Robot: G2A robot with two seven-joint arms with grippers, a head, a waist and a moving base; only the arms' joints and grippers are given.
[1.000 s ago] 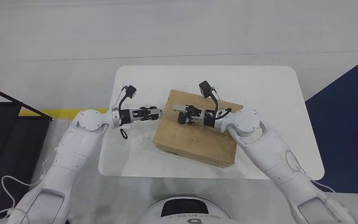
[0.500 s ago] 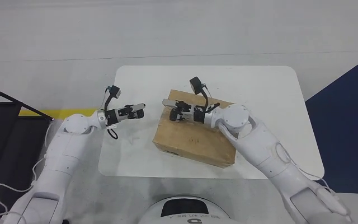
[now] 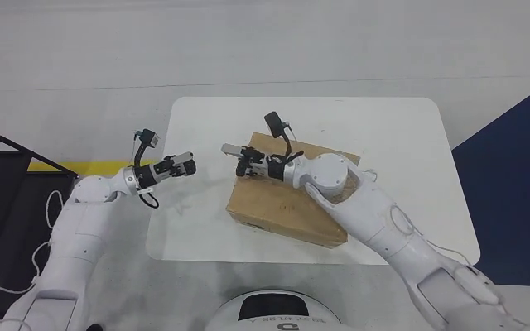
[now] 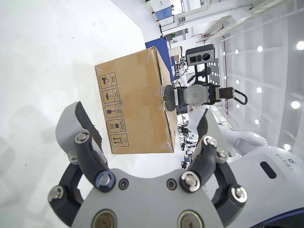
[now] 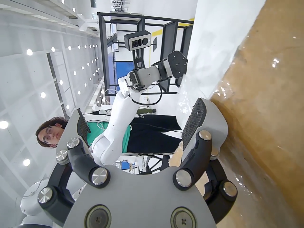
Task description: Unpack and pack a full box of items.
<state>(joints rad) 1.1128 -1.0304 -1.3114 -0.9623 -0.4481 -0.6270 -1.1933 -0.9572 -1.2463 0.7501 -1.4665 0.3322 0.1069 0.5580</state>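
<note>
The taped cardboard box (image 3: pixel 290 203) sits on the white table (image 3: pixel 397 141); my right gripper (image 3: pixel 233 154) is at its top edge, fingers spread apart. My left gripper (image 3: pixel 187 162) hangs beside the box, clear of it, also spread. Left of the box, grey floor (image 3: pixel 248 41) carries a yellow line (image 3: pixel 74 165).

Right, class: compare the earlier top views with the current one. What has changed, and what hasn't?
The left gripper drew back from the box toward the left edge of the table, open and empty. The right gripper slid leftward across the box top to its far left corner, also open. The left gripper let go of the clear tape. The box stayed shut and in place.
</note>
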